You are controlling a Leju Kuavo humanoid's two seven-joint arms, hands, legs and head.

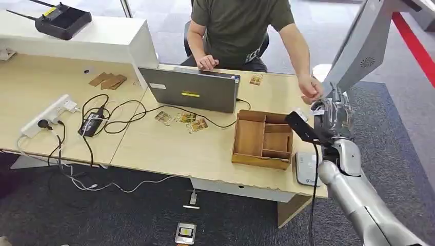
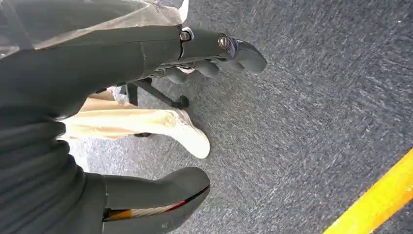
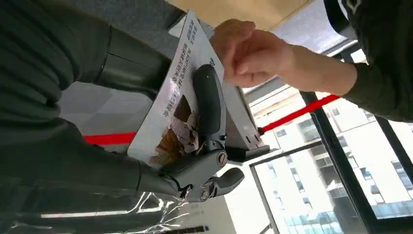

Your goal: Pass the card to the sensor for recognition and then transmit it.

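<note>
Far left on the pale wooden desk (image 1: 154, 148): a white power strip (image 1: 48, 115) with a dark plug in it, black and white cables (image 1: 110, 114) looping from it across the top and down over the front edge onto grey carpet (image 1: 102, 215). Behind, on a raised white counter (image 1: 92, 38), a black router with antennas (image 1: 62, 19). Next along, a few flat brown cardboard pieces (image 1: 108, 80), then a grey laptop (image 1: 191, 89) turned with its lid's back toward the camera, and three small printed cards (image 1: 182, 120) lying just in front of it. Seated behind the laptop, a person in a dark green T-shirt (image 1: 238, 25), one hand at the laptop's edge. Right of centre, a shallow compartmented wooden tray (image 1: 261, 139), and beside it at the desk's right end a flat white-grey card sensor (image 1: 307, 168). On the floor below the desk's front, a small grey device (image 1: 185, 233). Right hand (image 3: 204, 161) raised over the desk's right end, thumb and dark fingers clamped on a white printed card with a brown picture (image 3: 178, 105); card held upright in the air, the person's outstretched hand (image 3: 251, 53) touching its upper edge. Behind, large windows, a red barrier belt stretched in the air and a tilted grey panel (image 1: 359, 46). Left hand (image 2: 214, 53) hanging low over the grey carpet beside a yellow floor line (image 2: 375, 200), fingers extended, thumb spread apart from them, holding nothing.
</note>
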